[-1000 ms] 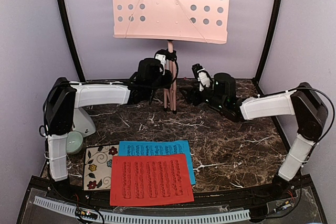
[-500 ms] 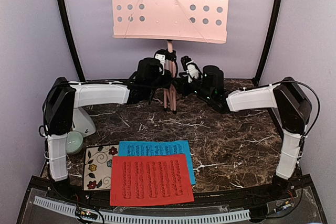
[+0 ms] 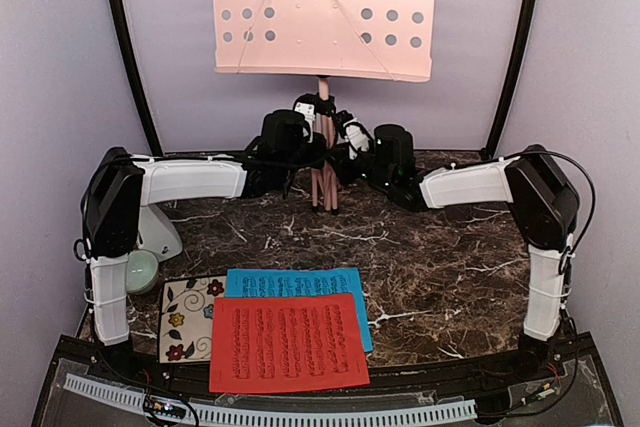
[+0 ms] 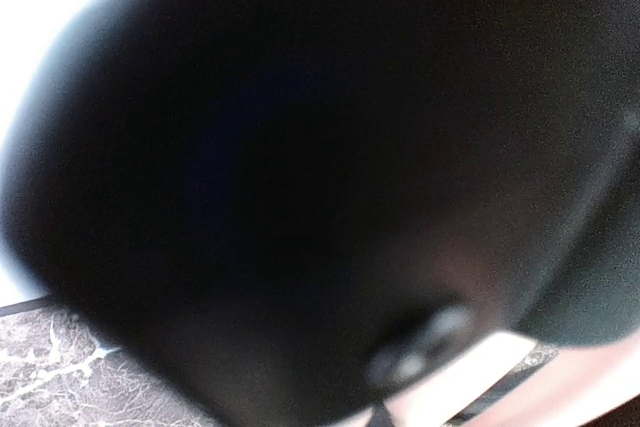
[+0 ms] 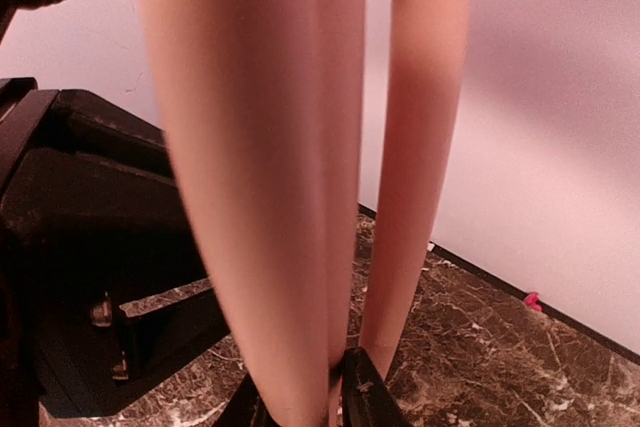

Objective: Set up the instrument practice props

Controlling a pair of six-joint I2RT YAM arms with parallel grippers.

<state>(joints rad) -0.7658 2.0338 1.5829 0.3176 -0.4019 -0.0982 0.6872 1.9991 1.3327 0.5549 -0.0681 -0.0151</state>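
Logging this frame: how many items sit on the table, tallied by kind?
Pink music stand: 1
Sheets of music: 2 (red sheet, blue sheet)
White metronome, partly hidden: 1
Pale green bowl: 1
Floral tile: 1
Total: 6

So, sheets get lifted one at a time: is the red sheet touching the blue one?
Touching. The top view shows the red sheet lying on top of the blue sheet, covering its near part.
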